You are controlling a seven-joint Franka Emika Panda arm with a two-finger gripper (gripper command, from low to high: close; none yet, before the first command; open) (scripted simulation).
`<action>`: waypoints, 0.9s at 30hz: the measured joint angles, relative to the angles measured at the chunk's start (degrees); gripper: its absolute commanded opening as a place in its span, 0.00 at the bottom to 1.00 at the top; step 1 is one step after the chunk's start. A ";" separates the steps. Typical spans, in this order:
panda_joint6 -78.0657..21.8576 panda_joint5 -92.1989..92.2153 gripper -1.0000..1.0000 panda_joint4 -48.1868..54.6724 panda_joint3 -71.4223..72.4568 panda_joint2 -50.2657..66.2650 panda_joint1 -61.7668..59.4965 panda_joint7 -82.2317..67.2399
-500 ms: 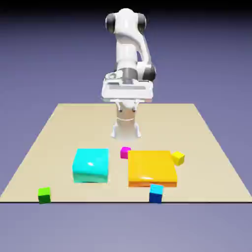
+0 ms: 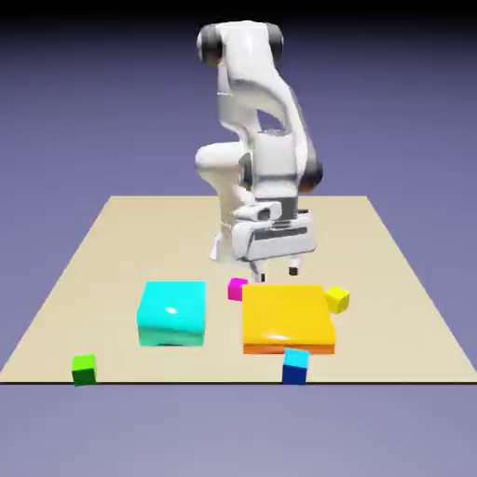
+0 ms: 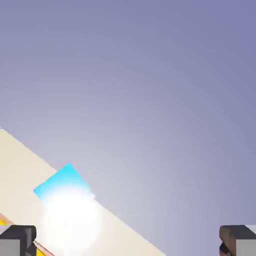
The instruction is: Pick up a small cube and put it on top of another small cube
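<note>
While the small blue cube [image 2: 296,365] sits at the table's [image 2: 84,270] near edge, orange block [image 2: 287,317] lies between. Gripper [image 2: 278,272] released, empty, above the block's far edge.

The exterior view is clear and sharp-edged. In the exterior view the backdrop darkens toward the top, and the flat cyan block [image 2: 172,312] carries a soft highlight. In the hand view, white glare washes over the table [image 3: 20,165].

Four small cubes: one blue [image 2: 295,365], one green [image 2: 85,369], one magenta [image 2: 237,289], one yellow [image 2: 337,299]; two large flat blocks: one cyan [image 2: 172,312], one orange [image 2: 286,317]; one counter [image 2: 112,242]; one hand [image 2: 278,273].
</note>
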 measured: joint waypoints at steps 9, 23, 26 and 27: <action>-11.28 -2.92 0.50 12.76 -3.97 18.69 8.99 -15.60; -12.76 -3.64 0.00 16.85 -5.06 26.69 11.46 -20.50; -14.18 -4.77 0.00 12.70 -1.16 20.85 11.72 -20.99; -13.84 -5.29 0.00 10.62 0.92 18.97 11.65 -21.22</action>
